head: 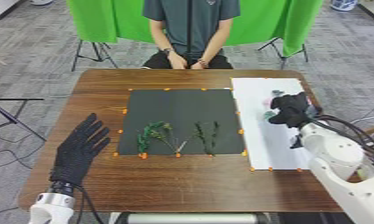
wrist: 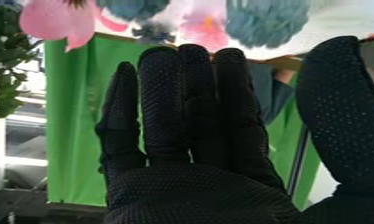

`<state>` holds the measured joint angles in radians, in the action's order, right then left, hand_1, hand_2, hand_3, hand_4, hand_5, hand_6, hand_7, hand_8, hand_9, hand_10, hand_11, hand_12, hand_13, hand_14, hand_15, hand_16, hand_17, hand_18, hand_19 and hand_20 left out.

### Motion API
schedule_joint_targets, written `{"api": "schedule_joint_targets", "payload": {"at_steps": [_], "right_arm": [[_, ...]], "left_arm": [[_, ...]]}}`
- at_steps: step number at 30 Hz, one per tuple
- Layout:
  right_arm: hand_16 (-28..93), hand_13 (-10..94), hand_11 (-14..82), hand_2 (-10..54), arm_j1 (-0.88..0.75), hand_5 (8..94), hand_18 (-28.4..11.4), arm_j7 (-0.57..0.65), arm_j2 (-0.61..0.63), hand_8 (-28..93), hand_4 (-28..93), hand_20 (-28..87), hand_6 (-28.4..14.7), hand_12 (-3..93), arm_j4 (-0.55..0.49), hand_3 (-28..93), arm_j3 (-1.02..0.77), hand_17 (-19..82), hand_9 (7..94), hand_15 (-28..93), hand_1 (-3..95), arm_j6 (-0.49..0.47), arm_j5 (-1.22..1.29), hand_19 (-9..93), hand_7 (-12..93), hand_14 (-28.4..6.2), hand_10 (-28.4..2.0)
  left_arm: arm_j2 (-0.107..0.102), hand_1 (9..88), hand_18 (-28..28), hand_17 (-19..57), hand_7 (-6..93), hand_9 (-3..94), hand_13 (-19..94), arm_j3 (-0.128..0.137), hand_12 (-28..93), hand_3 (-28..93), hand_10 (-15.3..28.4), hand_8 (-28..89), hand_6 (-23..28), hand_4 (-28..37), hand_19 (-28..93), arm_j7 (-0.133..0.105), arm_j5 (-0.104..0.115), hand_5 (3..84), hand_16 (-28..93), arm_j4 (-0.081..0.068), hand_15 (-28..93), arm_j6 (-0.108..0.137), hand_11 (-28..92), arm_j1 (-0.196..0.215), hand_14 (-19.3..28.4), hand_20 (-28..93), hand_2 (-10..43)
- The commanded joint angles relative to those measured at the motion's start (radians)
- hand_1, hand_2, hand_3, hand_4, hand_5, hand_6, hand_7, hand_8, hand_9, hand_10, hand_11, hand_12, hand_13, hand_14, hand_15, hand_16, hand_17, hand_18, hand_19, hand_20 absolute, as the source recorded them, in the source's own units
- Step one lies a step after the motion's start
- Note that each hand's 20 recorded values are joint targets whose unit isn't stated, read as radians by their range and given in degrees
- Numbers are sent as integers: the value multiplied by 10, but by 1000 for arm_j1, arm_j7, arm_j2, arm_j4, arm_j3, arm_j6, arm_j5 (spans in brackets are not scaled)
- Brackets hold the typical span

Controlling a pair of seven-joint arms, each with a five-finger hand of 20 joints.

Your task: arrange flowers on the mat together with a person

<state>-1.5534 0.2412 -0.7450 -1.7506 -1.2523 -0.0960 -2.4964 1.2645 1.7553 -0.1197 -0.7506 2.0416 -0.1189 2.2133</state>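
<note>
My right hand point(head: 293, 108) is over the white mat point(head: 274, 145), among pink and blue-green flowers point(head: 270, 114). In the right wrist view my right hand point(wrist: 197, 120) has straight fingers with the thumb apart, and holds nothing; a pink flower point(wrist: 55, 22) and a blue-green flower point(wrist: 266, 20) are beyond the fingertips. My left hand point(head: 75, 150) is held up with straight fingers at the table's left side. On the dark mat point(head: 179, 107), green sprigs point(head: 144, 136) and thin stems with small blooms point(head: 170, 137) stand to the left, with narrow green sprigs point(head: 207, 136) to the right of them.
Orange pieces point(head: 143, 156) line the mats' edges on the brown table point(head: 179, 187). A person's hands point(head: 189, 65) rest in their lap beyond the far edge. Green leaves point(wrist: 4, 60) are in the right wrist view.
</note>
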Motion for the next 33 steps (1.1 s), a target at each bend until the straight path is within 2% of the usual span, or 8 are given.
{"api": "schedule_joint_targets", "payload": {"at_steps": [1,10,14,17,21,27,30,33], "right_arm": [[175,513,269,-95,27,491,-188,17,-7,-174,-283,394,10,213,35,806,40,160,540,762,317,-5,-7,680,329,-95,-90],[201,588,380,-95,46,520,-185,11,-12,-190,-282,393,18,247,66,812,93,182,622,735,359,77,-30,687,410,-73,-91],[224,650,205,-95,49,575,-182,-6,-13,-13,-283,395,24,457,77,765,110,211,768,717,458,152,-20,698,500,-64,-59],[235,698,196,-69,62,635,-182,-13,-16,11,-280,397,24,493,70,779,130,237,826,719,494,203,-13,716,501,-61,-56],[238,723,221,-89,112,673,-185,-48,-31,10,-282,399,23,486,36,798,175,251,848,727,499,251,9,730,484,-59,-60],[241,729,215,-94,275,689,-184,-129,-97,3,-283,398,21,484,-6,803,316,255,859,726,499,286,56,734,477,-59,-61],[242,729,214,-95,386,689,-184,-185,-167,4,-283,397,21,486,-3,802,410,256,859,726,499,276,98,733,477,-58,-61],[243,729,210,-95,459,689,-183,-241,-238,4,-283,396,21,487,17,803,476,256,859,725,499,265,117,734,477,-58,-61]], "left_arm": [[5,275,210,-104,192,237,209,-5,177,682,107,-100,29,-252,418,9,0,284,37,0,201,5,162,9,127,87,-25],[10,275,210,-104,192,240,211,0,175,681,108,-101,30,-252,419,21,-1,284,35,-4,203,-3,161,1,128,86,-24],[10,275,210,-104,192,242,211,2,176,682,108,-100,29,-252,418,24,0,284,33,-5,202,-5,162,0,127,86,-24],[3,276,210,-104,192,242,211,4,175,681,108,-100,29,-254,418,22,3,284,34,-2,202,1,162,3,127,86,-24],[-30,274,209,-104,192,243,211,18,175,683,108,-100,29,-254,418,17,12,284,34,7,203,6,161,23,127,86,-24],[-100,274,209,-104,194,243,211,89,175,682,108,-101,28,-254,418,5,33,284,34,20,203,35,161,94,127,86,-24],[-118,275,209,-104,195,243,212,121,175,682,108,-102,28,-254,418,-1,57,283,33,23,203,44,161,120,126,87,-24],[-127,275,210,-104,196,243,213,135,175,682,108,-102,27,-254,418,-7,54,282,33,19,203,54,160,136,126,86,-24]]}}
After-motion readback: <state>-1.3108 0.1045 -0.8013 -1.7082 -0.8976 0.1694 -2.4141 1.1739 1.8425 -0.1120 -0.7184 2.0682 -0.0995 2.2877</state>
